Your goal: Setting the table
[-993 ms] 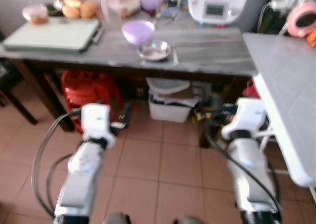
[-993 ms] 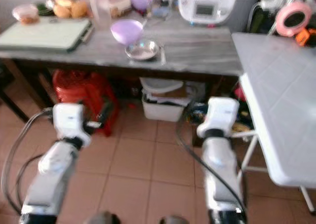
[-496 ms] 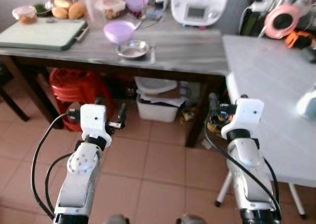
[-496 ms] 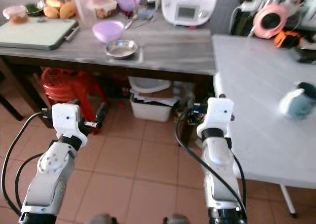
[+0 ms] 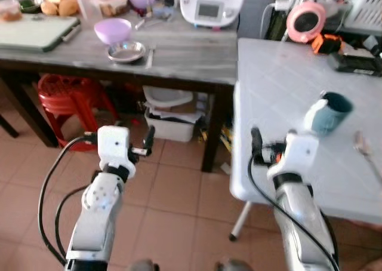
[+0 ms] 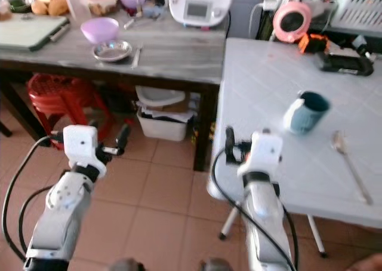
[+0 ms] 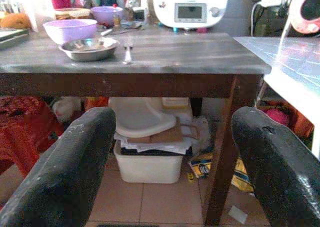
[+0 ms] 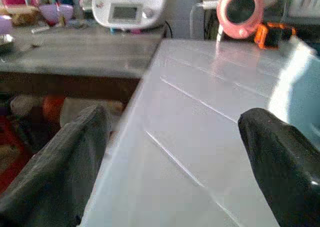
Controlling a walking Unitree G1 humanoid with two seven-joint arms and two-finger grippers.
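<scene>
1. While both arms were raised before the robot, the left gripper was spread wide and empty over the tiled floor.
2. The right gripper gaped wide, empty, at the white folding table's near edge.
3. On that table a teal ceramic mug stood upright beside a metal spoon.

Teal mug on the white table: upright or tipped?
Upright. The teal mug stands with its dark opening facing up on the white table.
</scene>
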